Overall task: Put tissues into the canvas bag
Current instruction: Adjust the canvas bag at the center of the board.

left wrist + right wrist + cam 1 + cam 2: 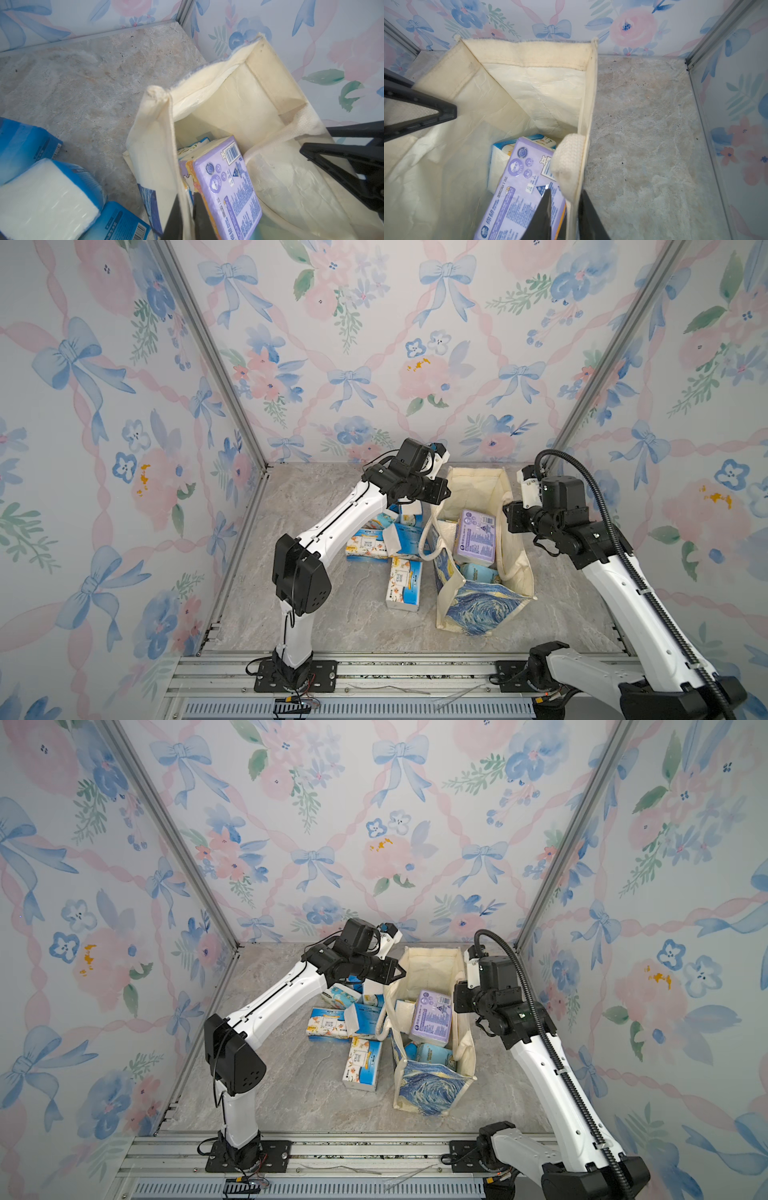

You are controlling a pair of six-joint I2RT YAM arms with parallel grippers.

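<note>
Two grippers: the left gripper (187, 197) and the right gripper (566, 192) stand at opposite long walls of the canvas bag (482, 605). The bag is upright and open on the table (332, 614).
Left jaws: closed to a thin gap and pinching the bag's wall, with one finger inside the bag and one outside.
Right jaws: narrow and astride the opposite wall, just beside a handle (569, 158). The outer finger touches the cloth, but I cannot tell if the wall is really pinched.
Top of load: a lavender pack (476, 537) lies tilted inside the bag on other packs. It is near the inner finger of each gripper and is not between any jaws.
Inside bag: blue packs (478, 572) lie below the lavender pack, toward the printed front end.
On table: loose tissues (405, 585), several blue-and-white packs, are piled outside the bag on the left arm's side. They are partly under that arm, and no gripper touches them.
</note>
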